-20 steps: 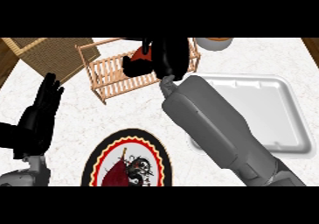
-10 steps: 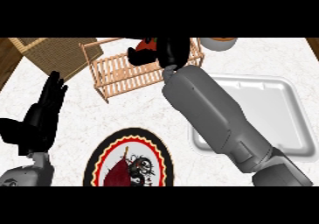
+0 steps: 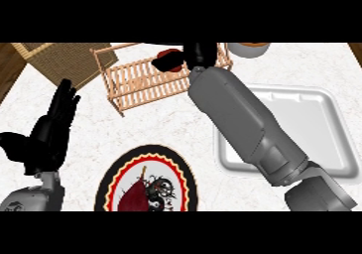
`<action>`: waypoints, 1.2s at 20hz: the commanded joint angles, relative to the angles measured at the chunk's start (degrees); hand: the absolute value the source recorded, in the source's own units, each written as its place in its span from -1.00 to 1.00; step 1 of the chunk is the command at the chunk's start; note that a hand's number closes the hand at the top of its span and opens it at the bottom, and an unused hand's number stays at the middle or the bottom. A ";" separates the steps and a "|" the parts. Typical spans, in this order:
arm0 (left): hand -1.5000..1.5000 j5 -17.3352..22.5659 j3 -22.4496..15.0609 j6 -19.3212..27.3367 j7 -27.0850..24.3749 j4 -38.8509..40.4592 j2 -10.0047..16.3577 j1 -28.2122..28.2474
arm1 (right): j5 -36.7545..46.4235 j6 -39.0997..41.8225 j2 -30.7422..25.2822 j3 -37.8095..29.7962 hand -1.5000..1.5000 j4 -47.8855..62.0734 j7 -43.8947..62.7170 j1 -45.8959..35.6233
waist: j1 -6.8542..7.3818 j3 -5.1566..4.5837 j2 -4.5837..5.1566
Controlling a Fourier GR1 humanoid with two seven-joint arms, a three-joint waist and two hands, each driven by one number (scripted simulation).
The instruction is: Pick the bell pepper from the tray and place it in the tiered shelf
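- A white, faintly veined stone counter [image 3: 176, 124] fills the head view, with a strip of brown wood along its left edge.
- The right forearm [image 3: 242, 124], a smooth grey cylinder, runs diagonally from the lower right up to the shelf. It crosses the tray's left side and hides that part of it.
- A white rectangular tray [image 3: 319, 134] with rounded corners and a raised rim lies at right; the part that shows holds nothing.
- The tiered shelf [image 3: 140, 84], built of pale wooden slats in an open frame, sits tilted at upper centre.
- A round plate [image 3: 140, 166] lies at bottom centre, with a black rim, a red and yellow scalloped band and a dark red figure in the middle.
- The left hand [image 3: 44, 136], black, rests at the left edge with its fingers straight, apart and pointing up.
- A tan woven square basket [image 3: 66, 59] lies at upper left, just beside the shelf.
- The right hand [image 3: 200, 53], black, is over the shelf's upper right end, fingers open, letting go of the pepper.
- The bell pepper [image 3: 167, 53], glossy red, shows only in part beside those fingers, on the shelf's slats and well apart from the tray.
- 1 grey bowl [image 3: 249, 48] with an orange inside is cut off at the top edge.
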 commanded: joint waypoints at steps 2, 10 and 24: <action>0.00 0.79 1.25 -0.57 -3.28 2.69 -0.36 0.61 | -3.41 0.26 0.01 -4.01 -1.00 4.03 -7.69 -3.18 | -0.60 -0.02 -0.02; 0.00 1.57 2.79 -1.65 -1.81 -1.28 1.35 4.28 | -6.65 -6.82 -0.02 -7.10 -1.00 -4.49 -5.82 -0.89 | -2.20 0.00 -0.89; 0.00 -0.60 3.22 0.71 -0.19 1.33 0.52 0.83 | -8.90 5.63 -20.19 -9.01 -1.00 -37.18 8.38 21.93 | -4.83 0.02 -1.29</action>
